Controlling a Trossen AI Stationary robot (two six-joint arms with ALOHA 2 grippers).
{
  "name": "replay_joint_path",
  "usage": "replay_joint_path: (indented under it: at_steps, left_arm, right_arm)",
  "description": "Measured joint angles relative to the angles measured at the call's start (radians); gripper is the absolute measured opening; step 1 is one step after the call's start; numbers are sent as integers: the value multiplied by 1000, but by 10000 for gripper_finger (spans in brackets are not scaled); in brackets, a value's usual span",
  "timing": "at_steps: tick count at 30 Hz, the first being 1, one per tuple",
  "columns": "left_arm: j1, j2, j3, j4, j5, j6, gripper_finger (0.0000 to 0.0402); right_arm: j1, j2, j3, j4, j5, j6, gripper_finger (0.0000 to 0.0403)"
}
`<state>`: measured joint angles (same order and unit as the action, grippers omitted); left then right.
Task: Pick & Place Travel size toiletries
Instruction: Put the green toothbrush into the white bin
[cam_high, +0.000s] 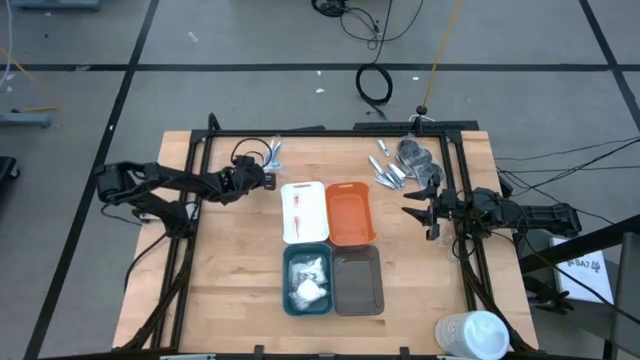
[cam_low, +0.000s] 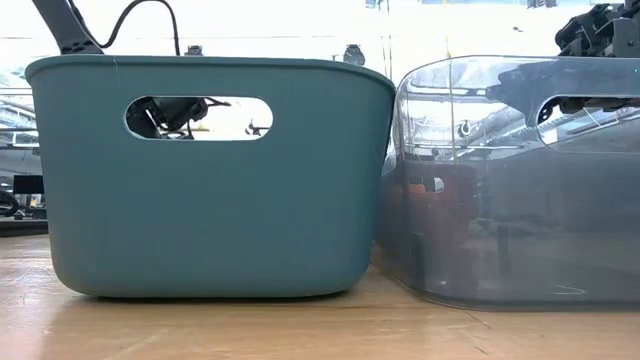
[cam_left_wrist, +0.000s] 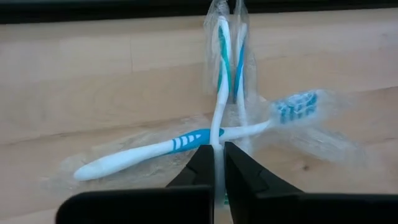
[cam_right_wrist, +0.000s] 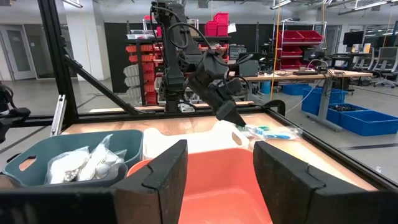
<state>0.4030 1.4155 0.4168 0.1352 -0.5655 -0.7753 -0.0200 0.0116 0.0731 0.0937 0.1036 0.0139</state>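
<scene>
High view: left gripper (cam_high: 268, 178) over wrapped toothbrushes (cam_high: 275, 152) at table's far left; right gripper (cam_high: 414, 208) right of orange tray (cam_high: 350, 213). Left wrist view: fingers (cam_left_wrist: 202, 165) pinch a toothbrush (cam_left_wrist: 219, 93). Right wrist view: fingers (cam_right_wrist: 163, 174) partly open
</scene>
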Motion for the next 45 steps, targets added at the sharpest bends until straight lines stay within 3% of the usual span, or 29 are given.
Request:
replay_joint_path:
  at_steps: [27, 41, 45]
  left_arm:
    - [-180, -289, 0, 5, -11, 85, 9]
    - [-428, -299, 0, 47, -13, 14, 5]
    - [-512, -299, 0, 73, -55, -17, 11]
  right_arm:
    - [0, 0, 0, 0, 0, 0, 175]
    - [0, 0, 0, 0, 0, 0, 174]
    - [0, 0, 0, 0, 0, 0, 172]
